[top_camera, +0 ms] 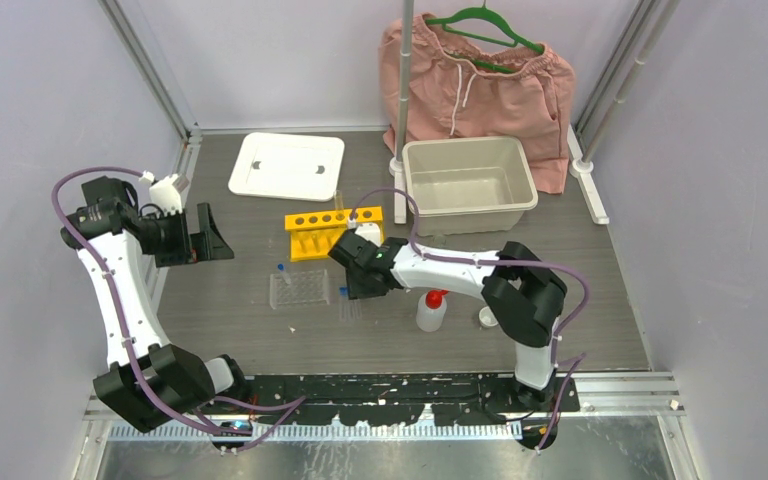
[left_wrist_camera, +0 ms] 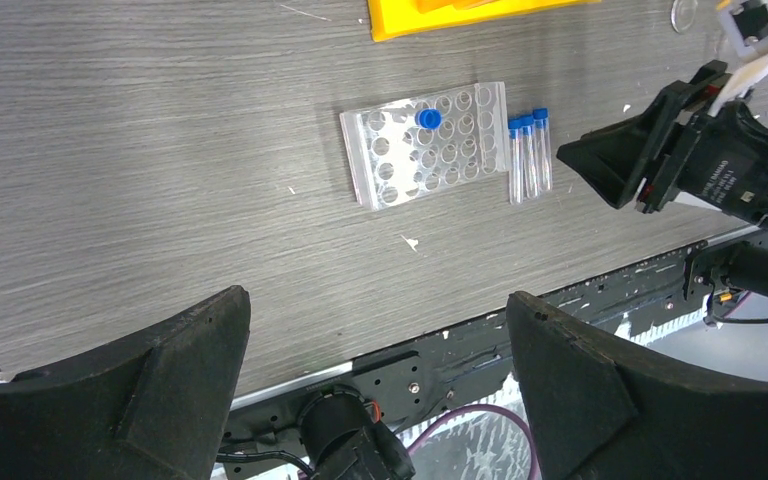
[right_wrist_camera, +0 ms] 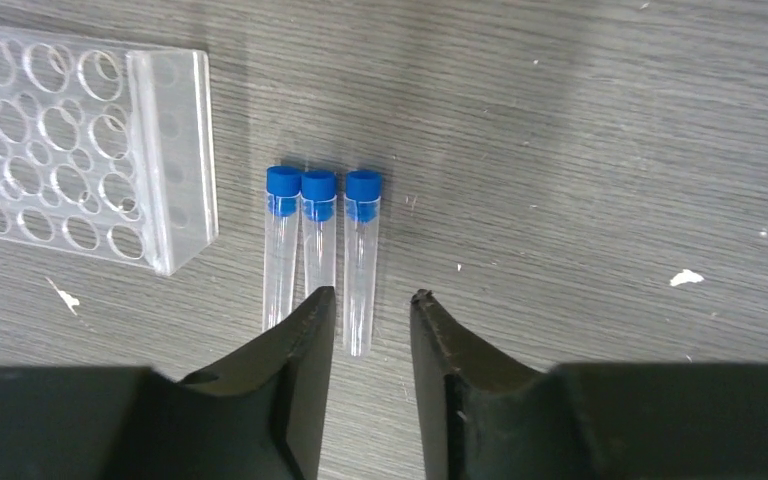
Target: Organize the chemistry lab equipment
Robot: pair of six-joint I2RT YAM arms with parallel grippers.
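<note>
Three blue-capped clear tubes lie side by side on the table just right of the clear rack. My right gripper is open by a narrow gap and empty. Its tips hover over the lower end of the rightmost tube. In the left wrist view the clear rack holds one blue-capped tube. My left gripper is wide open and empty, high over the table's left side. The yellow rack stands behind the clear rack. The white squeeze bottle and the tiny white cup stand to the right.
A beige tub sits at the back right, with its white lid flat at the back left. Pink shorts hang on a green hanger behind the tub. A metal pole stands beside the tub.
</note>
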